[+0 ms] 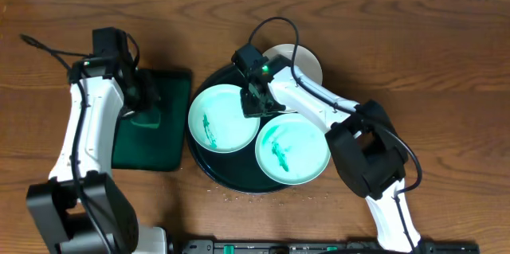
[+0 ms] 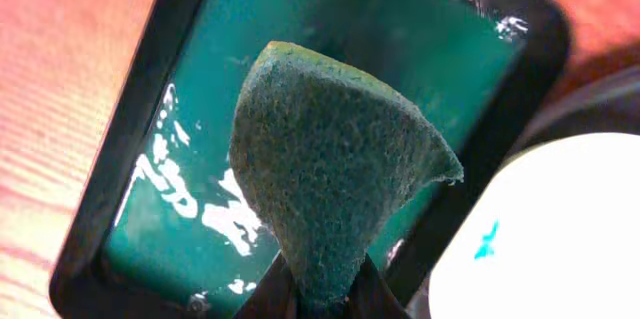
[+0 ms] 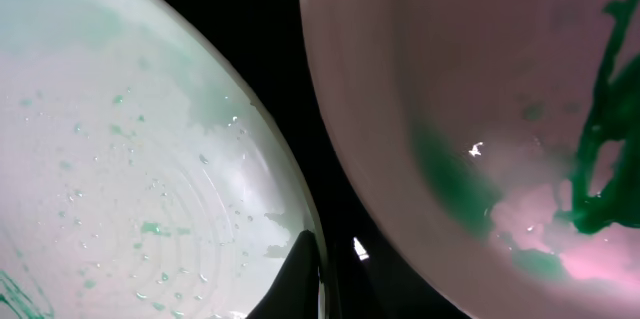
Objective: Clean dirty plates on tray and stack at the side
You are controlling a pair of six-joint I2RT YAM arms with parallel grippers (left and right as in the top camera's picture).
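Sponge [image 2: 330,159] clamped in left end effector [image 2: 318,294]; right end effector [image 3: 322,284] together, at plate [image 3: 150,159]

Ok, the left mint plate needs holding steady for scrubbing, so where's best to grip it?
Pinch the left mint plate by its rim from above, one finger inside, one outside: it's shallow and lies flat, so nothing else offers a hold. Its far-right edge suits, where the right gripper is shut on it.

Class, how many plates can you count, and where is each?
3. Two mint-green plates lie on the black tray: one left, one near-right; the white plate is at its far edge, partly behind the right arm.
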